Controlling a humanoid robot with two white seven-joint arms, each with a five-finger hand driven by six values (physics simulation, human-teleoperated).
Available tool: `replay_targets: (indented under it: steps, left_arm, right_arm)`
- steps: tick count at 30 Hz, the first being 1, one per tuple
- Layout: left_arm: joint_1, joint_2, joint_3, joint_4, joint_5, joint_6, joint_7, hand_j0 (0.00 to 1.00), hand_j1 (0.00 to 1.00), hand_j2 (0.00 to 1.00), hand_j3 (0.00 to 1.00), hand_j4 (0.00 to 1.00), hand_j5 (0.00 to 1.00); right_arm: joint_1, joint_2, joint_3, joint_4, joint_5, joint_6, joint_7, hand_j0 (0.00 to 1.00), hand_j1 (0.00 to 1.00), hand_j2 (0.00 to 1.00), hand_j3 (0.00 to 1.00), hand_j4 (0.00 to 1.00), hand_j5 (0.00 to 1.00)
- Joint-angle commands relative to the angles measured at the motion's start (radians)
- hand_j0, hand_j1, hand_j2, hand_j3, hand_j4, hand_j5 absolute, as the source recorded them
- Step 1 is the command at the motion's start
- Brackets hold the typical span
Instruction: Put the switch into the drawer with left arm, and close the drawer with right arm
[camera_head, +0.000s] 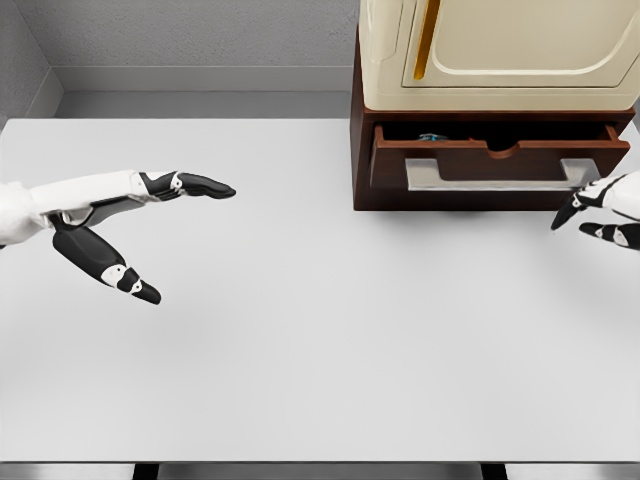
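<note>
At the back right of the white table (300, 330), a dark wooden cabinet (362, 150) with a cream upper unit (500, 50) stood with its drawer (500, 160) pulled partly out, the pale bar handle (490, 175) facing the robot. Inside the drawer's shadowed opening a small bluish-green shape, probably the switch (430, 137), lay near the left end; only a sliver of it showed, so its identity could not be fixed with certainty. No switch lay anywhere on the tabletop.

Over the table's left side, the left hand (130, 230) was empty, fingers (195, 186) extended and thumb spread below them, well apart from the cabinet. That suggested the placing step was done and this arm was clear of the work.

The right hand (605, 208) came in at the right edge, just beside the right end of the drawer front, dark fingertips (568, 213) pointing left and gripping nothing. Its fingers looked loosely open, though most of the hand was cut off by the frame.

The step in hand seemed to be the closing. The next move would call for the right hand to set its fingers flat against the drawer front or handle and push straight back toward the cabinet, pressing evenly so the drawer slid in square and did not bind.
</note>
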Motion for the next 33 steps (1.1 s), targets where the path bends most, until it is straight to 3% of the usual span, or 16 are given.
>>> replay_targets:
  steps: [1, 14, 22, 26, 33]
  left_arm:
    - [0.000, 0.000, 0.002, 0.000, 0.009, 0.002, 0.000, 1.00, 1.00, 1.00, 1.00, 1.00, 1.00]
    - [0.000, 0.000, 0.002, 0.000, 0.009, 0.002, 0.000, 1.00, 1.00, 1.00, 1.00, 1.00, 1.00]
    - [0.000, 0.000, 0.002, 0.000, 0.007, 0.002, 0.000, 1.00, 1.00, 1.00, 1.00, 1.00, 1.00]
    - [0.000, 0.000, 0.002, 0.000, 0.009, 0.002, 0.000, 1.00, 1.00, 1.00, 1.00, 1.00, 1.00]
    - [0.003, 0.000, 0.002, 0.001, 0.009, 0.002, 0.000, 1.00, 1.00, 1.00, 1.00, 1.00, 1.00]
  right_arm:
    - [-0.003, 0.000, 0.023, 0.021, -0.001, 0.001, -0.002, 0.54, 0.54, 0.54, 0.54, 0.54, 0.54]
    - [-0.107, 0.009, 0.093, 0.109, -0.001, 0.001, -0.002, 0.54, 0.54, 0.54, 0.54, 0.54, 0.54]
    - [-0.137, 0.019, 0.101, 0.141, 0.005, 0.001, -0.002, 0.55, 0.55, 0.55, 0.55, 0.55, 0.55]
    - [-0.183, 0.025, 0.153, 0.165, 0.005, 0.001, -0.002, 0.55, 0.55, 0.55, 0.55, 0.55, 0.55]
    - [-0.193, 0.032, 0.158, 0.178, 0.007, 0.001, -0.002, 0.55, 0.55, 0.55, 0.55, 0.55, 0.55]
